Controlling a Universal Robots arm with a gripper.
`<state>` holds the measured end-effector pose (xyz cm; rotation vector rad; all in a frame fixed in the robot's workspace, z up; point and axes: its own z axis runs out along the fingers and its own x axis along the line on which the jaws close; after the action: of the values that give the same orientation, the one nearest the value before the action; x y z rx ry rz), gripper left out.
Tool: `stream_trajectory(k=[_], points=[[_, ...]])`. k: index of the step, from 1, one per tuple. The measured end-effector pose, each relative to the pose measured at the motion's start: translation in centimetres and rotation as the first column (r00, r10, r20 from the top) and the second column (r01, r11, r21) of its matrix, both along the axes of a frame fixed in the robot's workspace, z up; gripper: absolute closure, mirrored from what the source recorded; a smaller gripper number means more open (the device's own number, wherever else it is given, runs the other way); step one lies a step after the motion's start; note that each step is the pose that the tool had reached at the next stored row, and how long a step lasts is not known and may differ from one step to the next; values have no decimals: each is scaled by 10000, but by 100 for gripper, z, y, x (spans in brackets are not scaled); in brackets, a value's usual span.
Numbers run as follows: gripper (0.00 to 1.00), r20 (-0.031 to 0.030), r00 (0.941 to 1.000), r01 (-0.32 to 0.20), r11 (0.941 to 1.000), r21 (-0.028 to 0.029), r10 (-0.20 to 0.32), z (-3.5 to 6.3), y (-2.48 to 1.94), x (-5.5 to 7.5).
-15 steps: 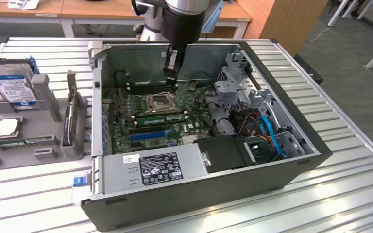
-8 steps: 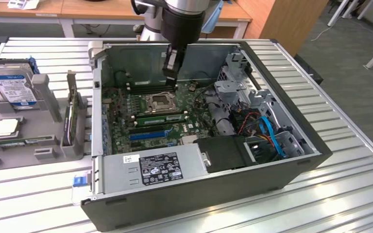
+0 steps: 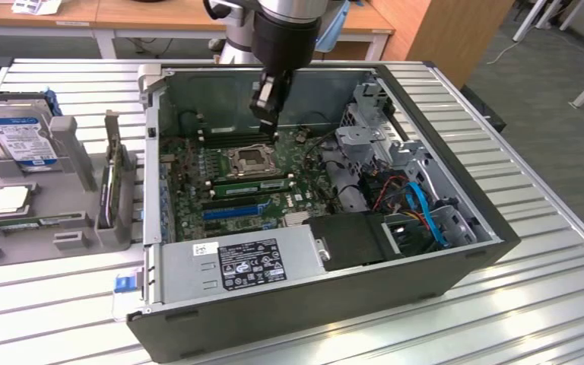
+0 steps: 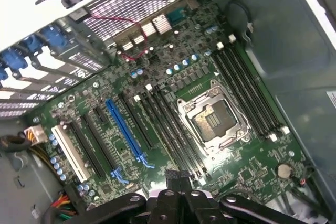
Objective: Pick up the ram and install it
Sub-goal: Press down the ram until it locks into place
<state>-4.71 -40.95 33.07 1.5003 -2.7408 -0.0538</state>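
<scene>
The ram (image 3: 252,184), a long thin green stick with dark chips, sits along a memory slot beside the CPU socket (image 3: 249,160), on the blue slot's (image 3: 236,211) side. My gripper (image 3: 265,118) hangs inside the open computer case (image 3: 474,251), above the motherboard and over the near memory slots. It stands apart from the ram. In the wrist view the gripper (image 4: 177,174) is shut with nothing between its fingers. It is high over the ends of the dark memory slots (image 4: 170,135) between the socket (image 4: 212,119) and the blue slot (image 4: 125,129).
The power supply (image 3: 241,262) fills the case's near side, and a drive cage with blue and orange cables (image 3: 419,205) fills the exterior view's right. A grey holder (image 3: 58,175) at the left carries a hard drive (image 3: 18,137), a dark card (image 3: 115,179) and a thin green board (image 3: 39,222).
</scene>
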Motion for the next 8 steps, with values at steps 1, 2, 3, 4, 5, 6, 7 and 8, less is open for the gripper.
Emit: stream_trajectory(k=[1,2,3,4,5,6,7,8], points=[[90,0,9999,138,9999,1,-138,0,0,0],[90,0,9996,276,9996,0,-276,0,0,0],[90,0,9991,414,9991,0,-414,0,0,0],[90,1,9985,552,9985,1,-552,-1,0,0],[90,0,9976,699,9976,1,-699,-1,0,0],[90,0,9966,830,9966,1,-830,-1,0,0],[90,0,9954,961,9954,0,-961,-1,0,0],[90,0,9939,1099,9939,0,-1099,-1,0,0]])
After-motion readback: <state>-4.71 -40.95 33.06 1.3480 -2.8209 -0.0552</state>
